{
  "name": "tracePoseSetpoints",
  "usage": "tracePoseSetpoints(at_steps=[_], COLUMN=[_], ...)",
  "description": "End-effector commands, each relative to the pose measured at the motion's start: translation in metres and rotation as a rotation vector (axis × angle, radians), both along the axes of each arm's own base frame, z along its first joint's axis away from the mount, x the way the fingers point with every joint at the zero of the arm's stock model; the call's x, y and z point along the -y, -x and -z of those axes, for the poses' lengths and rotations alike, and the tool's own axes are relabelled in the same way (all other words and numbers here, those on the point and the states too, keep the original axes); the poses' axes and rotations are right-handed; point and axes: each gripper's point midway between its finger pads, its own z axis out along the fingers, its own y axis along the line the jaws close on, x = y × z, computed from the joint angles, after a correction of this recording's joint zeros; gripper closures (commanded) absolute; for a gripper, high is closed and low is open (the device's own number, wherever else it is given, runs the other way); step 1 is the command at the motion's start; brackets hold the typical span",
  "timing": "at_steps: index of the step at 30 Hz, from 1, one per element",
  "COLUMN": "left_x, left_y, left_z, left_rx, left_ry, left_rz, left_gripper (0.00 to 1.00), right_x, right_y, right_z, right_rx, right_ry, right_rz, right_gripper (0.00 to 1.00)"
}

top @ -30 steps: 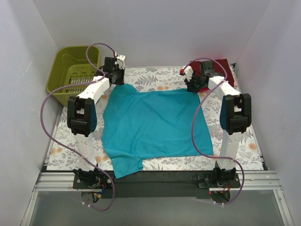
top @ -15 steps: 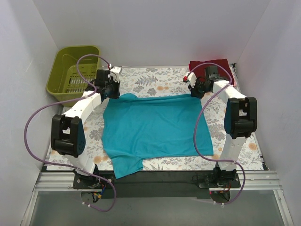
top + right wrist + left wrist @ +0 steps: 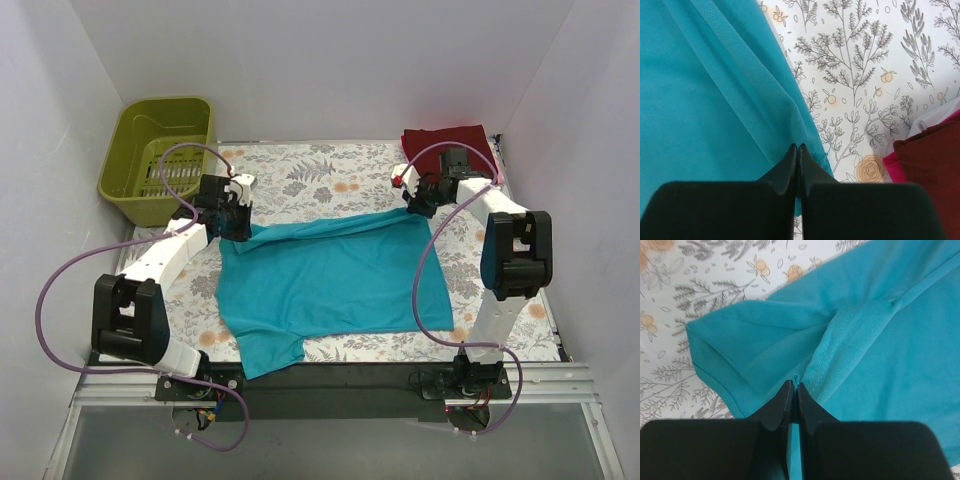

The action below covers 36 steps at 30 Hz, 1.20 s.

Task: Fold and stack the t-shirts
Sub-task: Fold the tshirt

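A teal t-shirt (image 3: 330, 280) lies spread on the flowered table, its far edge lifted and folded toward me. My left gripper (image 3: 238, 228) is shut on the shirt's far left corner by the sleeve; the left wrist view shows the jaws (image 3: 794, 388) pinching teal cloth (image 3: 880, 355). My right gripper (image 3: 421, 207) is shut on the far right corner; the right wrist view shows the jaws (image 3: 797, 148) closed on the cloth (image 3: 705, 100). A folded dark red shirt (image 3: 450, 140) lies at the far right over pink cloth (image 3: 888, 162).
An olive-green plastic basket (image 3: 160, 150) stands at the far left corner. White walls close in the table on three sides. The flowered cloth (image 3: 320, 170) shows beyond the shirt. Purple cables loop from both arms.
Both grippers have pulled the shirt's far edge toward me, so the far part now folds over the body. The dark red shirt is less covered as the right arm drew back.
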Motion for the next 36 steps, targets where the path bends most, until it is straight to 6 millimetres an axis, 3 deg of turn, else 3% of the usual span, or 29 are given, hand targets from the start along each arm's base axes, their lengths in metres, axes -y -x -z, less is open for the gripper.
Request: tracePoseSetpoints(at_steps=[1, 9, 11, 12, 13, 15, 17, 18, 20, 22, 25, 28, 30, 36], left_x=[-0.001, 0.008, 0.013, 0.015, 0.017, 0.017, 0.016, 0.019, 0.022, 0.027, 0.035, 0.047, 0.057, 0.069], left_y=[0.018, 0.040, 0.055, 0.055, 0.059, 0.067, 0.068, 0.068, 0.063, 0.055, 0.039, 0.024, 0.015, 0.007], left_z=[0.004, 0.013, 0.019, 0.014, 0.015, 0.011, 0.001, -0.004, -0.015, -0.018, -0.011, -0.001, -0.004, 0.025], left_rx=[-0.032, -0.083, -0.139, -0.146, -0.164, -0.179, -0.144, -0.132, -0.113, -0.119, -0.167, -0.222, -0.226, -0.305], left_ry=[-0.010, -0.001, 0.006, 0.010, 0.013, 0.011, 0.009, 0.025, 0.042, 0.067, 0.106, 0.157, 0.199, 0.191], left_rz=[0.014, 0.131, 0.212, 0.233, 0.253, 0.300, 0.315, 0.327, 0.335, 0.329, 0.283, 0.248, 0.252, 0.232], left_gripper=[1.00, 1.00, 1.00, 0.91, 0.71, 0.63, 0.53, 0.50, 0.48, 0.48, 0.49, 0.49, 0.46, 0.44], right_x=[-0.002, 0.006, 0.009, 0.009, 0.010, 0.013, 0.013, 0.012, 0.009, 0.004, -0.004, -0.011, -0.015, -0.006], right_y=[0.006, 0.038, 0.038, 0.039, 0.039, 0.043, 0.046, 0.047, 0.047, 0.043, 0.037, 0.032, 0.032, 0.031], right_z=[-0.014, 0.007, 0.008, 0.007, 0.005, -0.002, -0.012, -0.022, -0.039, -0.052, -0.046, -0.032, -0.020, 0.011], right_rx=[0.068, 0.065, 0.064, 0.059, 0.060, 0.057, 0.069, 0.084, 0.089, 0.089, 0.006, -0.104, -0.154, -0.208], right_ry=[0.000, 0.071, 0.083, 0.088, 0.093, 0.109, 0.114, 0.111, 0.084, 0.055, 0.013, -0.006, -0.006, 0.071], right_rz=[-0.071, -0.152, -0.148, -0.150, -0.148, -0.150, -0.172, -0.174, -0.159, -0.138, -0.069, -0.019, -0.014, 0.008], right_gripper=[0.99, 0.98, 0.89, 0.78, 0.72, 0.54, 0.51, 0.40, 0.37, 0.38, 0.49, 0.57, 0.58, 0.55])
